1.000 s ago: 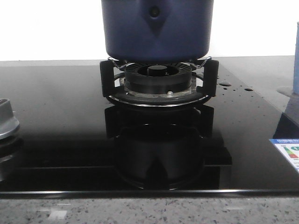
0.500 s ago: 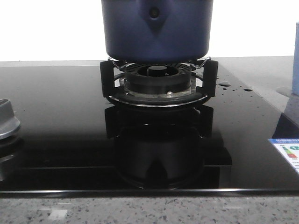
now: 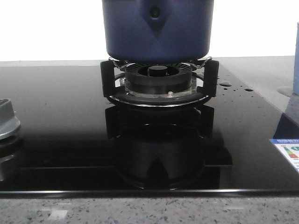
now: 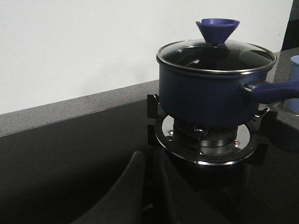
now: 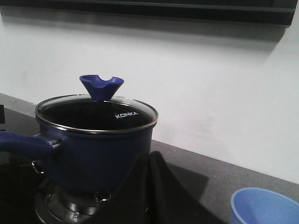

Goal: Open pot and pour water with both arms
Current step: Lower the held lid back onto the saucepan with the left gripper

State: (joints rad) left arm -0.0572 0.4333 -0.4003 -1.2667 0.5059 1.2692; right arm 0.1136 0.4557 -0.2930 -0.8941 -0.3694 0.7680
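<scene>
Your pot sits lidded on the gas burner, top centre of the front frame, with neither gripper touching it.

In the front view you see the navy pot resting on the black pan supports of the burner, on the glossy black hob, with the speckled bench along the bottom edge. From your left wrist view the glass lid with its blue knob is on the pot, the handle reaching to the frame's right edge. Your left gripper and right gripper each show dark fingers pressed together, both closed on nothing. A pale blue cup stands at the lower right of the right wrist frame, apart from the pot.
</scene>
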